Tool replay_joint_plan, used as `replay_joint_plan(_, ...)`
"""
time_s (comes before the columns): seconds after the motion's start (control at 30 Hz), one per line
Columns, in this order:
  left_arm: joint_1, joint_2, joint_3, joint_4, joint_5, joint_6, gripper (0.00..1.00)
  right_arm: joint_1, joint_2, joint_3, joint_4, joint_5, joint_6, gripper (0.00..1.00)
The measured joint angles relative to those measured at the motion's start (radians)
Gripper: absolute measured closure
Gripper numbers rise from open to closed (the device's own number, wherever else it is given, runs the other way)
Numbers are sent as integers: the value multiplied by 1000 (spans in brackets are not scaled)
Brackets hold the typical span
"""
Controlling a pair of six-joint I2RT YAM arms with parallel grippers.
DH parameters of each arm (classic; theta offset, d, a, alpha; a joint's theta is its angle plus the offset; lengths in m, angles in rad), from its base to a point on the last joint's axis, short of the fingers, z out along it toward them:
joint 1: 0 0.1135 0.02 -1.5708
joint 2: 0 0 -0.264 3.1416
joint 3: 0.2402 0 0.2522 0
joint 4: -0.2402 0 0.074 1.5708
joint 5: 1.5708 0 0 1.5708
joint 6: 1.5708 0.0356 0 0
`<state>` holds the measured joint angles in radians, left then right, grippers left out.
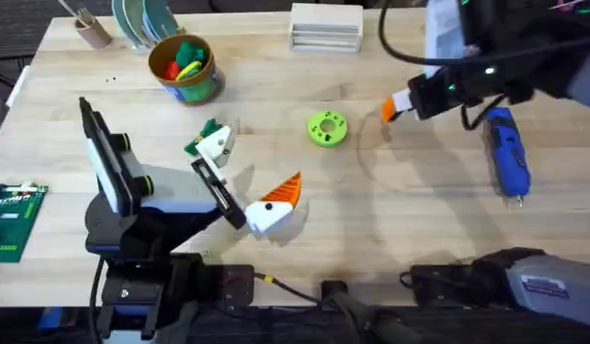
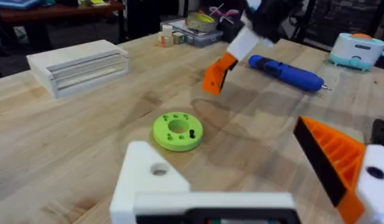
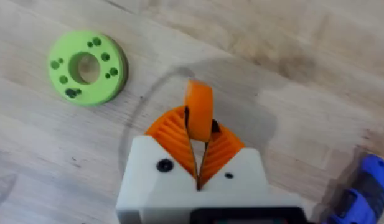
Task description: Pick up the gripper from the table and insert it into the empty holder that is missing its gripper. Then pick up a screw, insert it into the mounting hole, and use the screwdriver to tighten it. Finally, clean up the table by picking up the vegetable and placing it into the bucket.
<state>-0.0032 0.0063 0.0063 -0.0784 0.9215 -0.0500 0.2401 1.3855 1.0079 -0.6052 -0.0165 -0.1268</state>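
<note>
My right gripper (image 1: 406, 101) is shut on the gripper (image 1: 389, 109), a small orange wedge, and holds it a little above the table right of centre. The right wrist view shows the wedge (image 3: 198, 107) upright between my orange pads (image 3: 170, 127). My left gripper (image 1: 273, 204) rests open near the table's middle. One of its fingers is the bare white holder (image 2: 151, 177) with a hole; the other carries an orange ribbed pad (image 2: 332, 155). The blue screwdriver (image 1: 508, 153) lies at the right. The dark-green vegetable (image 1: 205, 136) lies left of centre, below the orange-rimmed bucket (image 1: 201, 67).
A bright-green disc (image 1: 327, 128) with small holes lies between the two grippers. My left gripper's bare white holder is beside the vegetable. A white box (image 1: 325, 26), plates (image 1: 146, 19) and a tan cup (image 1: 92, 31) line the far edge. A circuit board (image 1: 12, 220) lies at the left.
</note>
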Motion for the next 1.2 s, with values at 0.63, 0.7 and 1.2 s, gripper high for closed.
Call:
replay_joint_plan(0.63, 0, 0, 0, 0, 0, 0, 8, 0, -465, -29, 37, -207, 160, 985)
replay_joint_plan(0.7, 0, 0, 0, 0, 0, 0, 8, 0, -480, -92, 103, -281, 213, 985)
replay_joint_plan(1.2, 0, 0, 0, 0, 0, 0, 8, 0, -354, -284, 335, -780, 494, 986)
